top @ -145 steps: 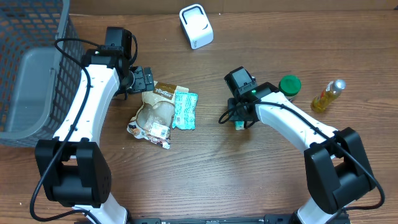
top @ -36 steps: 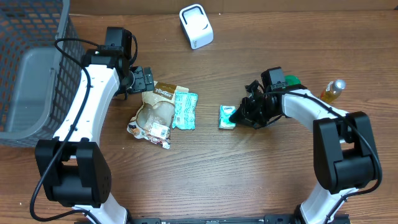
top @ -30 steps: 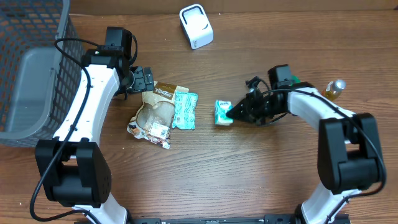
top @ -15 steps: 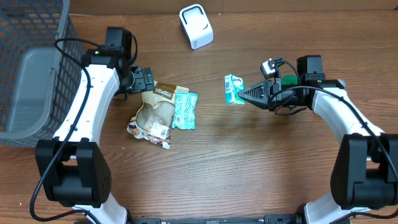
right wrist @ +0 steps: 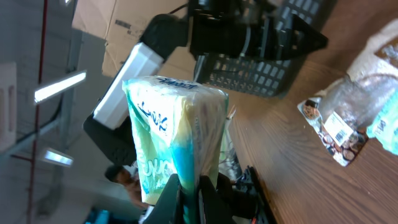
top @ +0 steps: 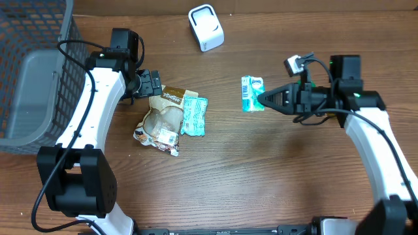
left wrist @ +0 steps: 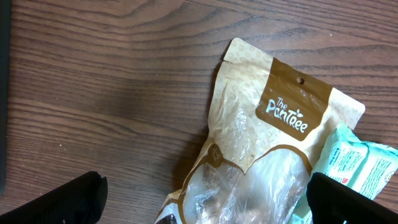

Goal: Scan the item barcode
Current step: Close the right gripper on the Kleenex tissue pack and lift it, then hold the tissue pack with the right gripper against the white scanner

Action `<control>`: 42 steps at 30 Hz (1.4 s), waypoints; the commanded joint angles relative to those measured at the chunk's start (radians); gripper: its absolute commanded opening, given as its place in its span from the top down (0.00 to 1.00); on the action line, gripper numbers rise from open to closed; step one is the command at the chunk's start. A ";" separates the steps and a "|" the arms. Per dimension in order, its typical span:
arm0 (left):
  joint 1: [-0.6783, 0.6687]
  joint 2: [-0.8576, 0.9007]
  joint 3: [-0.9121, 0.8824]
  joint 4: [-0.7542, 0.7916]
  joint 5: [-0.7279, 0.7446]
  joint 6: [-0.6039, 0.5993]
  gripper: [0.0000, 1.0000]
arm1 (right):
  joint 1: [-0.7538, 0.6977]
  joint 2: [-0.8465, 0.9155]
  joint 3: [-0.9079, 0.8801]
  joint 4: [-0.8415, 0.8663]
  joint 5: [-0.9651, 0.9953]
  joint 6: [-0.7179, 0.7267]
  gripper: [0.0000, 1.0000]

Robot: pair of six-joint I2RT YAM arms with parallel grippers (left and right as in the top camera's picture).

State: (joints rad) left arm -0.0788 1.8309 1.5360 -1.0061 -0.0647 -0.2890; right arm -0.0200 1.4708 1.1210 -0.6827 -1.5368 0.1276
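The right gripper (top: 262,100) pinches 1 small green-and-white soft plastic packet (top: 251,93) at its fingertips, clear of the brown wooden table (top: 228,176). The left gripper (top: 154,83) gapes wide, holding nothing, with 1 tan, clear-windowed snack pouch (left wrist: 273,143) just ahead of its 2 fingers.

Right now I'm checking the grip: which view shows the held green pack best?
Right wrist: the green pack appears close and large, pinched at its lower edge by the right gripper. Overhead shows it small, at the gripper's tip. Left wrist does not show it.
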 commanded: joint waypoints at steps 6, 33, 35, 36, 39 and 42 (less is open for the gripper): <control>0.000 -0.008 0.011 0.001 -0.005 -0.003 0.00 | -0.007 -0.050 0.019 0.000 0.175 0.003 0.96; 0.000 -0.008 0.011 0.000 -0.006 -0.003 0.00 | 0.489 0.194 0.725 -0.400 1.634 0.046 0.97; 0.000 -0.008 0.011 0.000 -0.006 -0.003 0.00 | 0.489 0.236 0.839 -0.436 1.662 0.008 0.97; 0.000 -0.008 0.011 0.000 -0.005 -0.003 0.00 | 0.490 0.253 0.874 -0.438 1.680 -0.008 0.97; 0.000 -0.008 0.011 0.000 -0.006 -0.003 0.00 | 0.491 0.304 0.916 -0.374 1.724 -0.081 0.97; 0.000 -0.008 0.011 0.000 -0.005 -0.003 0.00 | 0.491 0.354 0.914 -0.256 1.759 -0.117 0.96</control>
State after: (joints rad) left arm -0.0788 1.8309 1.5360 -1.0061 -0.0647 -0.2890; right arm 0.4713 1.7321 2.0338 -1.0027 0.1463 0.0917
